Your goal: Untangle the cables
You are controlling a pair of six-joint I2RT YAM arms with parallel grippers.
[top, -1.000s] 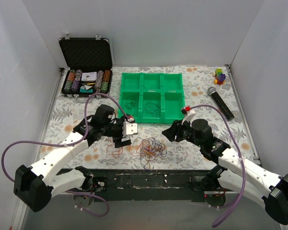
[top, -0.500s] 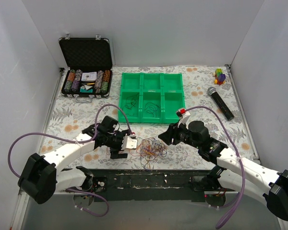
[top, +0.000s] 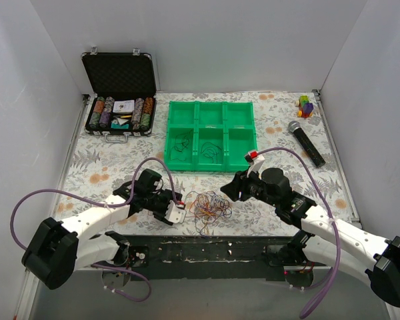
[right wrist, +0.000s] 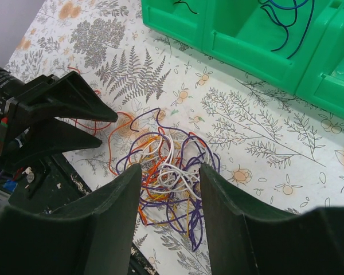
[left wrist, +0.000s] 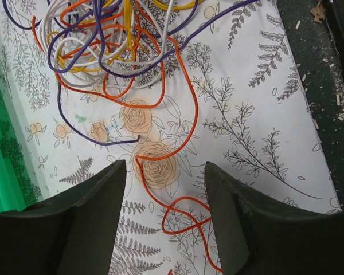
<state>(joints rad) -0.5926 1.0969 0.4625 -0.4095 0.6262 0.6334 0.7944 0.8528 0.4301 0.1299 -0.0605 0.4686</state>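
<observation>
The cables are a fist-sized tangle (top: 210,205) of orange, purple, white and yellow wire loops on the floral tabletop near the front edge. My left gripper (top: 175,208) is low at the tangle's left side, open and empty. In the left wrist view (left wrist: 165,172) a loose orange wire (left wrist: 180,209) lies on the table between its jaws, with the tangle (left wrist: 103,40) ahead. My right gripper (top: 228,190) is above the tangle's right side, open and empty. In the right wrist view (right wrist: 169,167) the tangle (right wrist: 172,172) shows between its jaws, below them.
A green compartment tray (top: 211,107) behind the tangle holds separate dark and blue wires (top: 211,152). An open poker-chip case (top: 120,100) stands at the back left. A microphone (top: 305,142) and toy blocks (top: 306,105) lie at the right. The dark table edge (left wrist: 327,86) is close by.
My left gripper has moved toward the near edge and down to the table beside the tangle. My right gripper has shifted slightly left toward the tangle.
</observation>
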